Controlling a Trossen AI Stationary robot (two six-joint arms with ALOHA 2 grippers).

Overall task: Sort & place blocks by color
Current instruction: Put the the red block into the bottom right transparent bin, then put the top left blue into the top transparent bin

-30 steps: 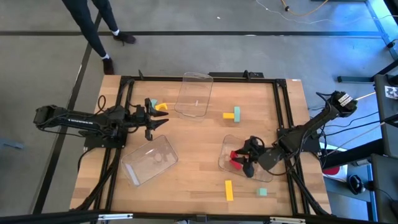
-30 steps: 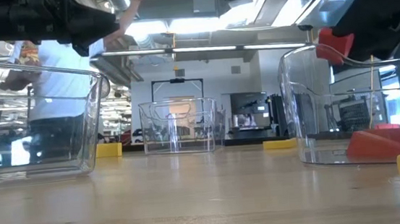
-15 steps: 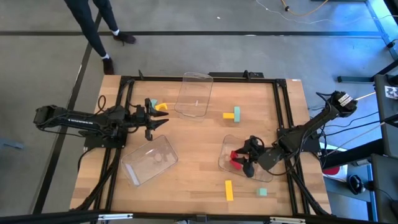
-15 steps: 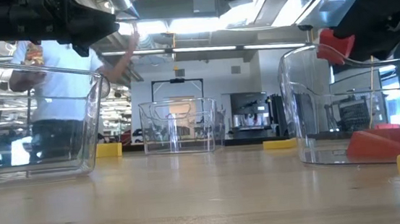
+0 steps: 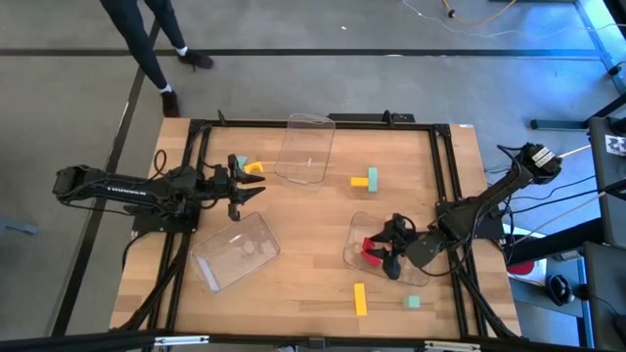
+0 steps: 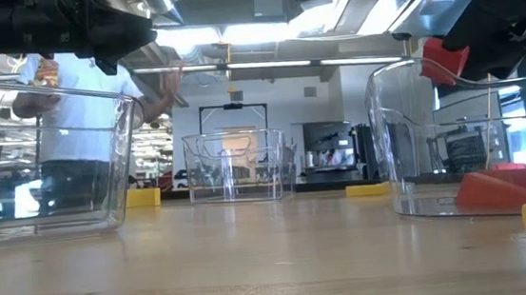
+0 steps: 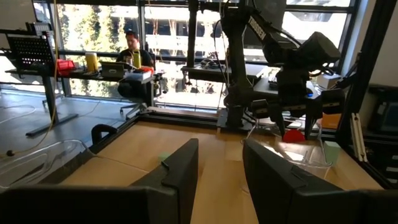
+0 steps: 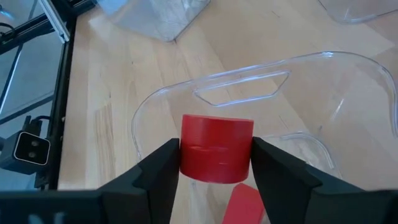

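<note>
My right gripper (image 8: 215,163) is shut on a red block (image 8: 216,148) above a clear tray (image 5: 354,235) at the right of the table. A second red block (image 8: 244,202) lies on that tray's floor. My left gripper (image 5: 252,188) waits open with nothing in it at the left, above the table. Near it lie a yellow curved block (image 5: 254,168) and a mint block (image 5: 240,161). A yellow block (image 5: 360,181) and a mint block (image 5: 373,176) lie together mid-table. A yellow bar (image 5: 360,298) and a mint cube (image 5: 414,303) lie near the front edge. My right gripper pinches the red block by two opposite sides (image 8: 184,152) between its two fingers (image 8: 158,171). The fingers slant down from the table's right side. The block hangs clear (image 6: 443,60) above the tray's rim, over the red block lying inside.
Two more clear trays stand on the table, one at the far middle (image 5: 306,147) and one at the near left (image 5: 237,251). A black frame (image 5: 445,176) borders the tabletop. A person (image 5: 147,39) stands beyond the far left corner.
</note>
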